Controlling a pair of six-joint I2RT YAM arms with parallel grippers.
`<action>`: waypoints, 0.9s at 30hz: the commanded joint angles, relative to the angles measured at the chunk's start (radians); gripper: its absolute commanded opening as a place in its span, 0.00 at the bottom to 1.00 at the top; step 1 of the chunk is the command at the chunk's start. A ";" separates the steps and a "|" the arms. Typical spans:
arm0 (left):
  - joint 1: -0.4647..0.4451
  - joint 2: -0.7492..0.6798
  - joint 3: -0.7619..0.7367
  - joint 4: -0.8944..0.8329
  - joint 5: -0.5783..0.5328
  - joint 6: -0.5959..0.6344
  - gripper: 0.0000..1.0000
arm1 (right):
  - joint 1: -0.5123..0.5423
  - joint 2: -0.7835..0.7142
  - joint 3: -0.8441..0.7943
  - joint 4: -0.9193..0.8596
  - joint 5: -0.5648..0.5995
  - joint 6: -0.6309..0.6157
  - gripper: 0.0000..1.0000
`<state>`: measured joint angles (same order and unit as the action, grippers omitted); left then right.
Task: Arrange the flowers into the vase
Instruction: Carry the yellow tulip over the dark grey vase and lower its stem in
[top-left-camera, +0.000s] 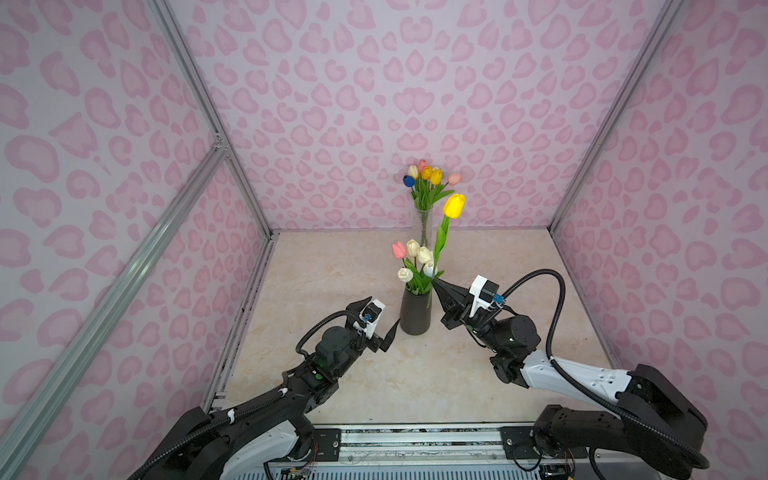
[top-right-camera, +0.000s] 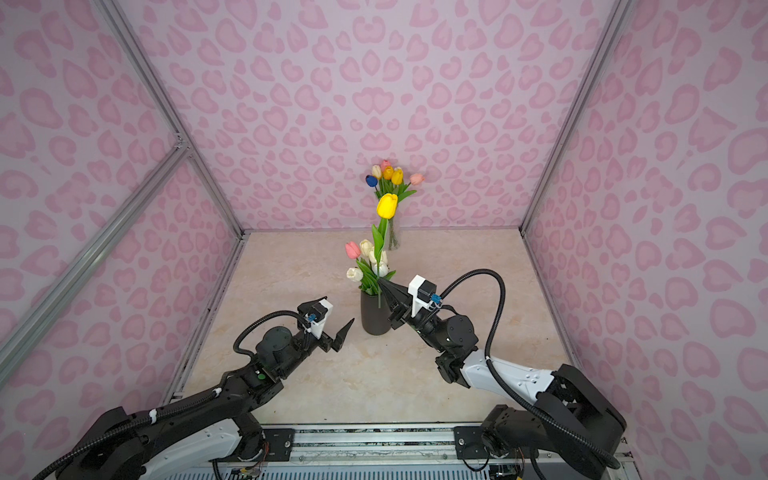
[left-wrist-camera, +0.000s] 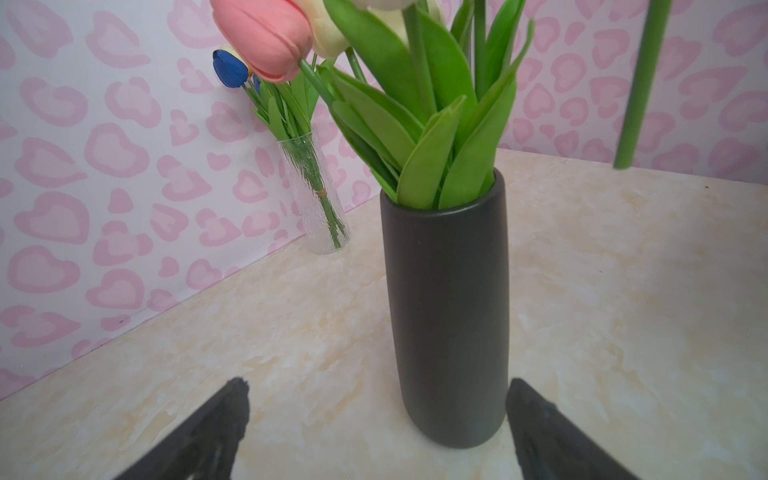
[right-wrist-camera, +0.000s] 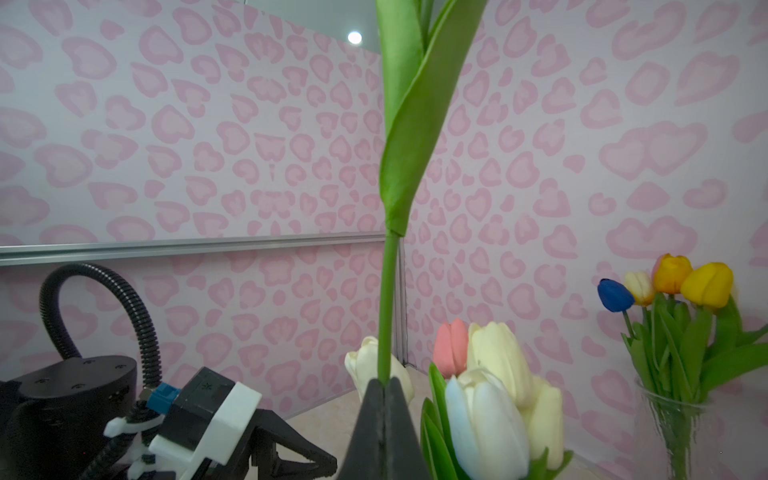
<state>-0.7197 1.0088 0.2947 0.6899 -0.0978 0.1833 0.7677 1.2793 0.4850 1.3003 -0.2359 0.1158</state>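
A dark vase (top-left-camera: 414, 316) (top-right-camera: 375, 318) (left-wrist-camera: 449, 311) stands mid-table and holds pink, white and cream flowers (top-left-camera: 415, 259) (top-right-camera: 368, 259) (right-wrist-camera: 486, 374). My right gripper (top-left-camera: 435, 283) (top-right-camera: 381, 281) (right-wrist-camera: 384, 380) is shut on the stem (right-wrist-camera: 388, 299) of a yellow tulip (top-left-camera: 454, 205) (top-right-camera: 387, 205), held upright just right of the vase's mouth. The stem's lower end (left-wrist-camera: 623, 162) hangs outside the vase near rim height. My left gripper (top-left-camera: 382, 311) (top-right-camera: 339, 309) (left-wrist-camera: 376, 382) is open and empty, raised well above the table at the vase's left side.
A clear glass vase (top-left-camera: 424, 226) (top-right-camera: 392, 239) (left-wrist-camera: 316, 199) (right-wrist-camera: 673, 428) with blue, orange, yellow and pink tulips (top-left-camera: 428, 176) stands by the back wall. Pink heart-patterned walls enclose the table on three sides. A metal rail (top-left-camera: 415, 440) runs along the front edge.
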 joint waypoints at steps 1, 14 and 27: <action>0.000 -0.002 0.006 0.042 0.014 -0.005 0.97 | 0.019 0.046 0.006 0.106 0.087 -0.095 0.00; 0.000 -0.015 0.003 0.037 0.002 0.002 0.97 | 0.010 0.197 0.067 0.223 0.157 -0.163 0.00; 0.001 -0.010 0.008 0.030 0.004 0.005 0.97 | -0.006 0.249 0.096 0.240 0.147 -0.163 0.00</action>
<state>-0.7197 0.9985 0.2947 0.6865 -0.0940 0.1837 0.7628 1.5177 0.5793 1.4826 -0.0944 -0.0402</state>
